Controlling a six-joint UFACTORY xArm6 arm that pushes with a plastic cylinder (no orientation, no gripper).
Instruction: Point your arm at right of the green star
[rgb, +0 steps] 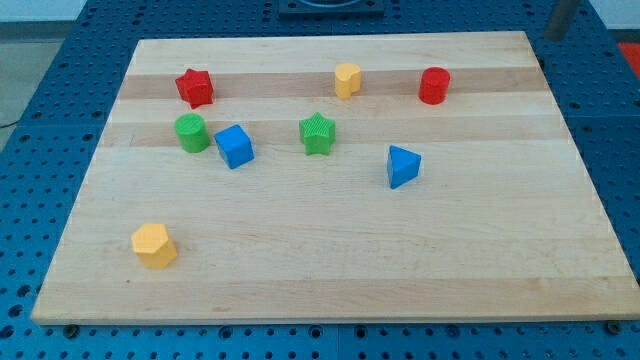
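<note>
The green star (318, 134) lies a little above the middle of the wooden board (330, 260). A dark, blurred rod comes in at the view's top right corner, just beyond the board's top right edge. Its lower end, my tip (553, 38), is far to the right of and above the green star and touches no block. The nearest block to my tip is the red cylinder (434, 85). A blue triangular block (403, 166) lies to the lower right of the green star.
A blue cube (235, 146) and a green cylinder (191, 132) lie left of the green star. A red star (195, 87) is at the upper left. One yellow block (347, 80) is above the star, another yellow block (154, 245) at the lower left. Blue perforated table surrounds the board.
</note>
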